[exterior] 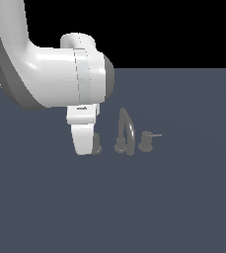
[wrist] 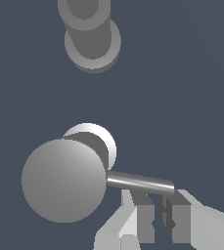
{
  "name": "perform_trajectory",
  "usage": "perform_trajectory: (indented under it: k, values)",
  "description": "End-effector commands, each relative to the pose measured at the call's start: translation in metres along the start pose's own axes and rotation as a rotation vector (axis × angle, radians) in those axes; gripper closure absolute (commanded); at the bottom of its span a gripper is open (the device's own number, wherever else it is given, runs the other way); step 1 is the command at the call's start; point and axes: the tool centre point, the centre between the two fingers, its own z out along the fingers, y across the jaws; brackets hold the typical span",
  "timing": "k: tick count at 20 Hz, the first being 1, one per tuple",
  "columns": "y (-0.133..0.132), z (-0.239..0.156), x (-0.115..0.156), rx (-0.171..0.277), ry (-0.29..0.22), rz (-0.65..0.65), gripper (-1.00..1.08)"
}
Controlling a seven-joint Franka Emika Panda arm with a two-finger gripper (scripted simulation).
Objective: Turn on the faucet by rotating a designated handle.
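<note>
The dark grey faucet's arched spout (exterior: 127,131) stands between two stubby knobs. The right-hand knob (exterior: 145,142) has its thin pin pointing to the exterior view's right. The handle, the left-hand knob, is mostly hidden behind my hand in the exterior view; only a dark bit (exterior: 98,147) shows. In the wrist view I see the handle's round top (wrist: 64,180), its pale flared base, and its lever pin (wrist: 140,181). My gripper (wrist: 157,207) is down at the handle (exterior: 92,148). Its fingers (wrist: 142,219) are nearly together, with their tips right beside the pin's outer end. The spout's base (wrist: 91,36) lies beyond.
The faucet set stands on a flat dark blue-grey surface (exterior: 183,197). My large white arm (exterior: 50,74) fills the exterior view's upper left and hangs over the left-hand knob.
</note>
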Motion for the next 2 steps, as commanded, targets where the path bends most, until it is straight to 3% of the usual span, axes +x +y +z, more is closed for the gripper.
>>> perform_trajectory:
  k: [1, 2]
  values:
    - [-0.0016, -0.0015, 0.0514, 0.001, 0.016, 0.068, 1.08]
    - [-0.0016, -0.0015, 0.0514, 0.001, 0.016, 0.068, 1.08]
